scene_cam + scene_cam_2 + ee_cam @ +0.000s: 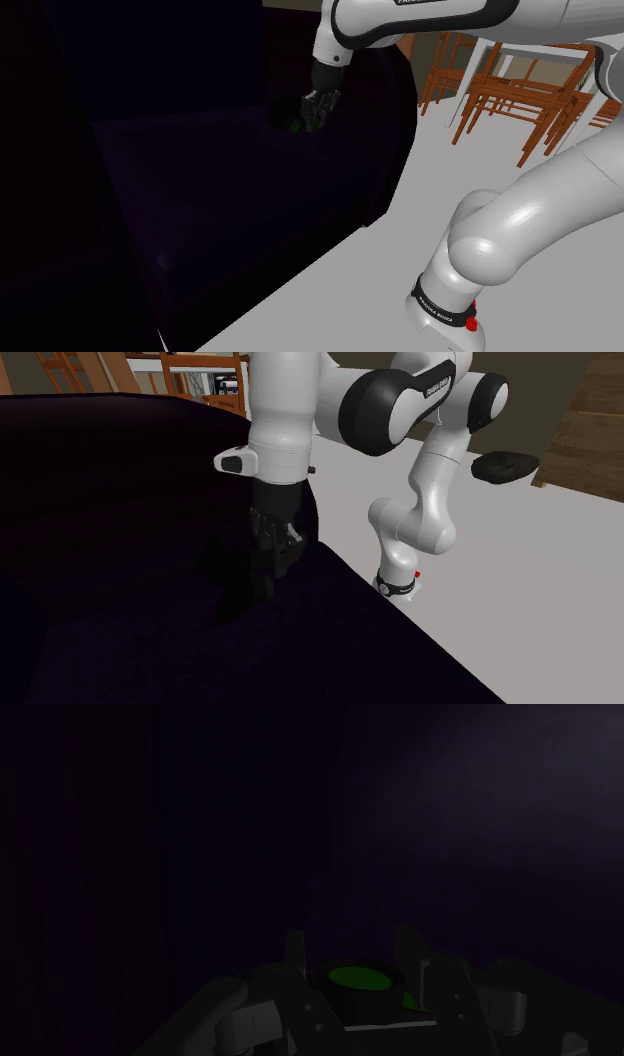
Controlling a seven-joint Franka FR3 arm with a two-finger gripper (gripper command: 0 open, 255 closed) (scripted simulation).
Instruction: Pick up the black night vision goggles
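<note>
The night vision goggles point(360, 980) are dark with a round green lens, and they sit between my two black fingers point(296, 950) in the wrist view. My gripper point(352, 948) is shut on them. In the shoulder view the gripper point(316, 112) hangs just above the dark sofa seat point(220, 170), with green glints of the goggles point(295, 125) at its fingertips. The second exterior view has the gripper point(266, 574) pointing straight down over the sofa, the goggles a dark lump at its tip, hard to make out.
The sofa point(120, 502) is very dark purple, with a raised arm point(395, 110) beside the gripper. Wooden chairs point(510, 90) stand on the grey floor beyond it. A black round object point(505, 466) lies on the floor behind the arm's base.
</note>
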